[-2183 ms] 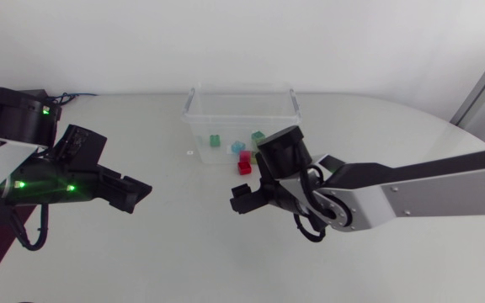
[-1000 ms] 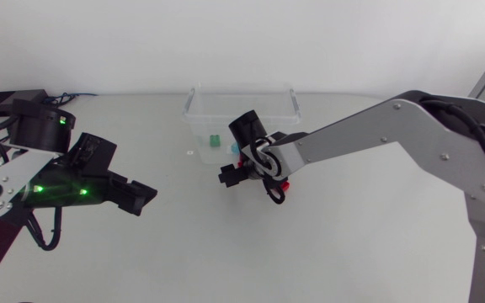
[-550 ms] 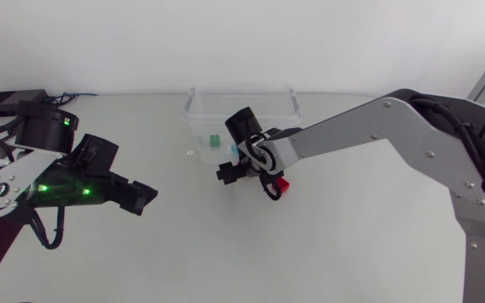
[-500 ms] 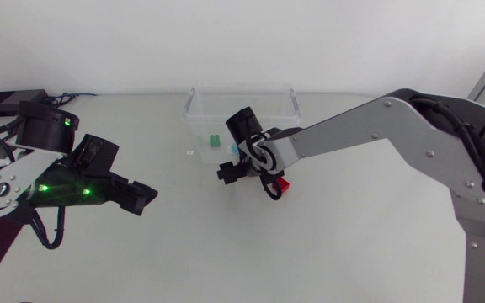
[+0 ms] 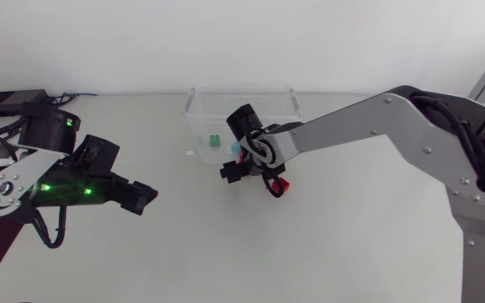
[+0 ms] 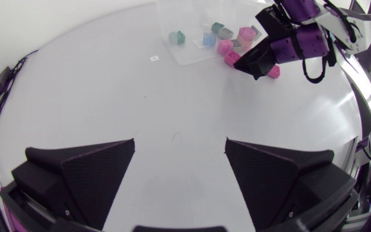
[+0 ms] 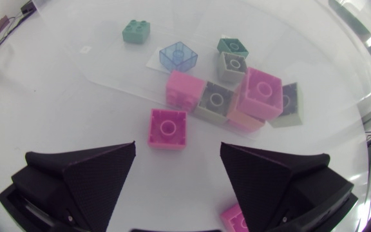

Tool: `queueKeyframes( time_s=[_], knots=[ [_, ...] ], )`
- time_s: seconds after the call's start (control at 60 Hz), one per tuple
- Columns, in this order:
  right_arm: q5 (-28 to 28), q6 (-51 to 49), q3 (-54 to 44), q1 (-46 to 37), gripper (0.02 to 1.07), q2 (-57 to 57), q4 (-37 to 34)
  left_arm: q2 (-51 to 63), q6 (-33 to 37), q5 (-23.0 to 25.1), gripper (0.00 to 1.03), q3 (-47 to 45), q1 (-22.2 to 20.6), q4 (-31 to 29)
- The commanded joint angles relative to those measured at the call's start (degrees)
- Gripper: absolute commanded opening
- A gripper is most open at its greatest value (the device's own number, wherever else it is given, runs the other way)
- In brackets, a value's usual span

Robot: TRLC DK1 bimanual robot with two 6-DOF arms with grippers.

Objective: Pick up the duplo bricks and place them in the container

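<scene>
Right gripper [image 7: 178, 147] was wide open, nothing held, down at the table, with a loose brick [image 7: 167, 128] just ahead between its fingers and close by the container [image 5: 241, 89]. Best to move forward along the table, centre on it, and close on the flat sides. Second loose brick [image 7: 234, 216] lay beside one finger: avoid nudging it. Left gripper [image 6: 180, 140] also wide open, well apart.

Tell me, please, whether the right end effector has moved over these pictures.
Yes: the right end effector moved toward the clear container, now close to its front wall.
</scene>
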Motion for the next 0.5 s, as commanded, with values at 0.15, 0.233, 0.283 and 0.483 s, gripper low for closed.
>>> queueKeyframes(
  time_s=[0.15,0.233,0.283,0.483],
  knots=[
    [0.64,1.99,3.22,-0.19,0.81,2.28,-2.0,1.03,1.0,1.05,0.98,-0.52,0.46,0.32],
    [0.64,1.99,3.66,-0.02,0.72,2.37,-2.44,1.12,1.0,1.05,0.98,-0.34,0.46,0.32],
    [0.64,2.08,3.75,-0.02,0.63,2.46,-2.35,1.3,1.0,1.05,0.98,-0.25,0.46,0.32],
    [0.47,4.02,7.53,-0.11,0.58,4.04,-7.36,1.73,1.0,1.22,0.98,-0.08,0.46,0.32]
  ],
)
